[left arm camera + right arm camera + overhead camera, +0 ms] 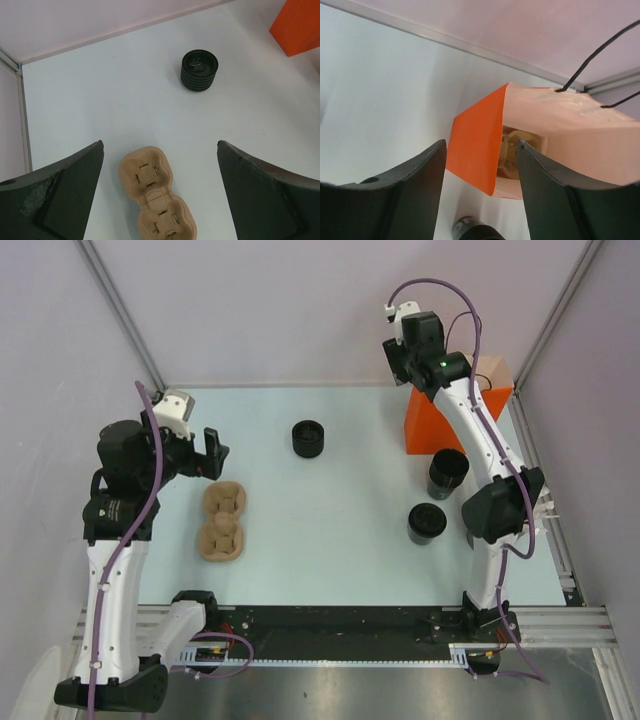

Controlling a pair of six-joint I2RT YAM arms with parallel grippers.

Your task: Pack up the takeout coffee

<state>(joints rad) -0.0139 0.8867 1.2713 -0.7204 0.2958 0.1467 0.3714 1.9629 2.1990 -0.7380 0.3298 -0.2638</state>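
A short stack of black lids stands on the table at the back middle [308, 438] [199, 70], and two black lidded takeout coffee cups on the right [447, 472] [427, 523] in front of the orange paper bag [440, 420] [475, 145]. My right gripper [481, 145] hovers open at the bag's left edge, and its fingers touch nothing. A tan pulp shape [512, 150] lies inside the bag. One cup's top [472, 231] shows below the fingers. My left gripper [210, 455] [160, 145] is wide open and empty above the brown pulp cup tray [224, 522] [156, 197].
Walls close the table at the back and on both sides. The orange bag [300, 25] stands in the back right corner. A metal rail [560, 540] runs along the right edge, and the arm bases sit at the near edge.
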